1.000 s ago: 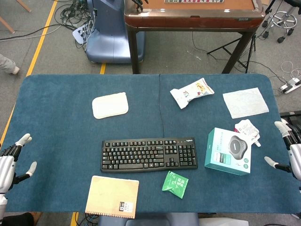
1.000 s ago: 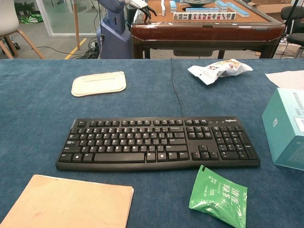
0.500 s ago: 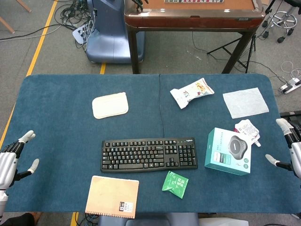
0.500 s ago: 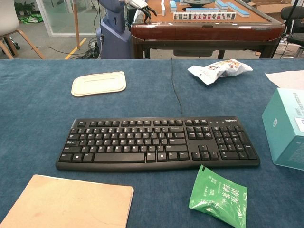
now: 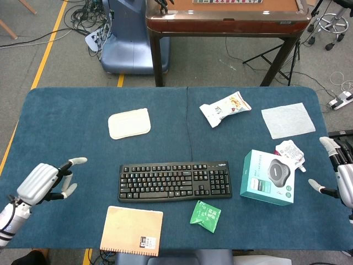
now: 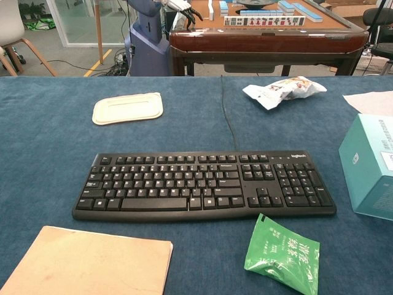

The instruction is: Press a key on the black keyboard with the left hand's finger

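The black keyboard point(image 5: 174, 181) point(image 6: 202, 184) lies flat near the front middle of the blue table point(image 5: 71, 138), its cable running to the far edge. My left hand point(image 5: 47, 179) hovers over the table to the left of the keyboard, a hand's width from its left end. One finger points toward the keyboard, the others are curled in, and it holds nothing. My right hand point(image 5: 339, 175) is at the table's right edge, fingers spread and empty. The chest view shows neither hand.
A tan notebook point(image 5: 132, 229) point(image 6: 86, 261) and a green packet point(image 5: 205, 213) point(image 6: 282, 252) lie in front of the keyboard. A teal box point(image 5: 268, 176) point(image 6: 368, 166) stands to its right. Further back are a white tray point(image 5: 129, 122), a snack bag point(image 5: 225, 107) and a white cloth point(image 5: 287, 120).
My left hand has moved from the table's left edge in toward the keyboard and has curled its fingers, leaving one pointing. The right hand has hardly moved.
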### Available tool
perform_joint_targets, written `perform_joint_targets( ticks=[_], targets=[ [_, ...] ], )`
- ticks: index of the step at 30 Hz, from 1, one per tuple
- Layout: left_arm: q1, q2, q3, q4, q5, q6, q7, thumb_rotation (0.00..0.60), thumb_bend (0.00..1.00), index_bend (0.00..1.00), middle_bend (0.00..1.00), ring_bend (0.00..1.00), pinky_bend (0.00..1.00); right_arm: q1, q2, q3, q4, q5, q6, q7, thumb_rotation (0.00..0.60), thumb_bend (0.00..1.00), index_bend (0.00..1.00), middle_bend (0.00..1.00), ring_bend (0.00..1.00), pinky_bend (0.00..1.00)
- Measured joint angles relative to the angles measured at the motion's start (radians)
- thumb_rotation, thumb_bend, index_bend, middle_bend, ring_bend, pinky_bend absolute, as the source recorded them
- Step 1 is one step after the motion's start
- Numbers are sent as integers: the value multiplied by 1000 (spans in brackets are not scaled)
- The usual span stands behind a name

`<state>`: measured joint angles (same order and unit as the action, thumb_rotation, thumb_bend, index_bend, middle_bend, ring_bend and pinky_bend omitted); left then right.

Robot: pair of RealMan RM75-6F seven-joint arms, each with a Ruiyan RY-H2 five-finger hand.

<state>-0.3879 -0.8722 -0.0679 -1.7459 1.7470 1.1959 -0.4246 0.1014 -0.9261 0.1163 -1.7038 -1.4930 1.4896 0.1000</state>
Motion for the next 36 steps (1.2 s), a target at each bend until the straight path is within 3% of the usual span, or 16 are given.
perform_joint_targets(
  ticks=[5,9,16,23,36],
  targets=[
    [-125,21,8,-16,57,-127,-58,600,679,271,992,1000,1000,10,-1,2,-8,3,-13,-12,600,106,53,129,84,68],
    [-209,19,10,-32,78,-223,-77,600,763,279,1000,1000,1000,15,-3,2,-12,3,-20,-17,600,105,53,129,84,68],
    [-330,-23,10,-58,61,-393,-40,600,776,232,1000,1000,1000,16,-1,0,-15,8,-26,-22,600,105,53,129,83,68],
    [-423,-86,5,-68,-31,-540,47,600,776,140,1000,1000,1000,20,-7,-3,-10,13,-38,-23,600,106,53,130,83,68],
    [-525,-225,-15,-20,-237,-688,257,600,775,140,1000,1000,1000,33,-20,-5,3,16,-56,-19,600,106,53,129,83,68]
  ],
)
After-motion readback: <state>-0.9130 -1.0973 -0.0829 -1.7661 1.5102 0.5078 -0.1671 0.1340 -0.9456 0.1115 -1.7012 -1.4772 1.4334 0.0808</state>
